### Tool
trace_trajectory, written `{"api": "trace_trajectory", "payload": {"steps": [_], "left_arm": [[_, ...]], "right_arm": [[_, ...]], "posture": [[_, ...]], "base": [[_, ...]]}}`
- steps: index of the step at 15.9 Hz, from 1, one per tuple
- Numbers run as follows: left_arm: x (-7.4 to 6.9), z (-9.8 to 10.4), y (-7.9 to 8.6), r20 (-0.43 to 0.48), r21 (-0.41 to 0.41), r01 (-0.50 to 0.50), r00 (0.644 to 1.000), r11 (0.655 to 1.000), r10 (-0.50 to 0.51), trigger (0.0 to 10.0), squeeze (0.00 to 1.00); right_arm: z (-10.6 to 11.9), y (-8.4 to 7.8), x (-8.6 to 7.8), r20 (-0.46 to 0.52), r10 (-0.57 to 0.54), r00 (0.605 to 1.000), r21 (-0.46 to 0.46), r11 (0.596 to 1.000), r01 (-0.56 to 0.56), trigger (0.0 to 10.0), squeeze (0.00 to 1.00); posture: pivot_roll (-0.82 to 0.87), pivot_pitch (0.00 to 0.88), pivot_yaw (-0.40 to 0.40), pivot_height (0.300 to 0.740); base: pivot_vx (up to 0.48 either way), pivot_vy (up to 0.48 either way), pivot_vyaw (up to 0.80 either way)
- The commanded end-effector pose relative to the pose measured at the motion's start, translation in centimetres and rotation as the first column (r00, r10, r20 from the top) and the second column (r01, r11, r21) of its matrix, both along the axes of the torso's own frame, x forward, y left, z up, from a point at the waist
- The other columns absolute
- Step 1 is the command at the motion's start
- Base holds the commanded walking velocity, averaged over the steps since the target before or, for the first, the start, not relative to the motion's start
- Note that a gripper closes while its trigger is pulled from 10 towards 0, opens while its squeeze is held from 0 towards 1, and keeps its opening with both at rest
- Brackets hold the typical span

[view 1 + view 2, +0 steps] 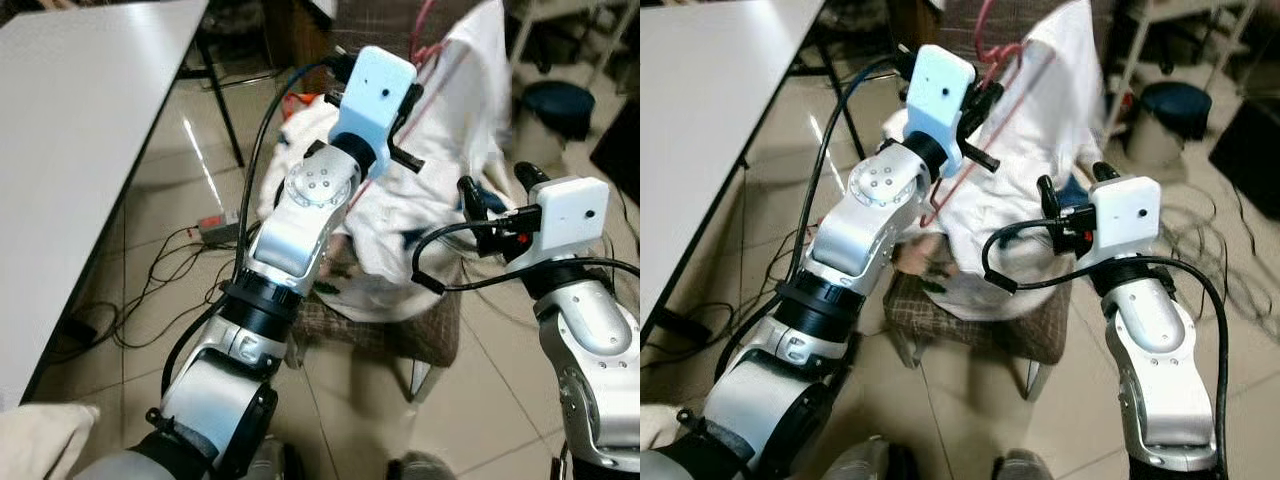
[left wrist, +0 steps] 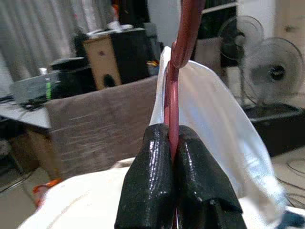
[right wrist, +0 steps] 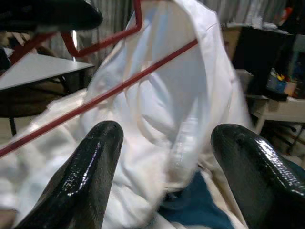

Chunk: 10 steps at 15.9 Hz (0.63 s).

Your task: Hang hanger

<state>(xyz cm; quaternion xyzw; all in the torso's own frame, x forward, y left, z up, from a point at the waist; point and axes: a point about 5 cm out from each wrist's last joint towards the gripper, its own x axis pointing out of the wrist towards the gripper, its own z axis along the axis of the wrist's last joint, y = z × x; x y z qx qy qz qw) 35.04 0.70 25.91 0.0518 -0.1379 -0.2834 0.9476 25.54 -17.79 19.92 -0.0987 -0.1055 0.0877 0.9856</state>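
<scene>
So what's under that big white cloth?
Under the white cloth is a brown checked chair, seat edge and legs showing. Something dark blue peeks out. The red hanger, pinched by the left gripper, is partly covered.

Glossy black fingers, soft white cloth, a smooth red hanger.
The left gripper (image 2: pixel 174 157) had shiny, faintly ridged black fingers clamped on the smooth red hanger (image 2: pixel 174 102), which looked like coated wire. Over the hanger hung a white garment (image 1: pixel 1040 150) of thin, soft, matt cloth. Under the garment, the chair (image 1: pixel 980 325) wore coarse brown checked fabric. The right gripper (image 3: pixel 167 143) showed wet-looking gloss on its spread fingers. Around the chair, the floor tiles (image 1: pixel 190 170) shone.
</scene>
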Motion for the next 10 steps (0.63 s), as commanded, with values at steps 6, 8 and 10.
{"api": "trace_trajectory", "payload": {"steps": [6,8,10], "left_arm": [[-0.35,0.06,0.31,-0.009,-0.027,-0.015,1.0,1.0,0.015,10.0,0.0],[-0.43,0.11,0.13,-0.011,-0.026,-0.004,1.0,1.0,0.004,10.0,0.0],[-0.52,0.21,-0.04,-0.006,-0.023,0.018,1.0,1.0,-0.018,10.0,0.0]], "right_arm": [[0.13,0.45,0.1,-0.007,0.037,0.999,-0.001,0.999,-0.037,10.0,0.0],[0.14,0.31,0.2,-0.007,0.032,0.999,-0.008,0.999,-0.033,10.0,0.0],[0.15,0.32,0.24,-0.007,0.035,0.999,-0.012,0.999,-0.035,10.0,0.0]], "posture": [[-0.17,0.097,0.018,0.74],[-0.17,0.101,0.022,0.74],[-0.17,0.101,0.026,0.74]], "base": [[0.315,0.0,0.0],[0.313,0.0,0.0],[0.12,0.0,0.0]]}}
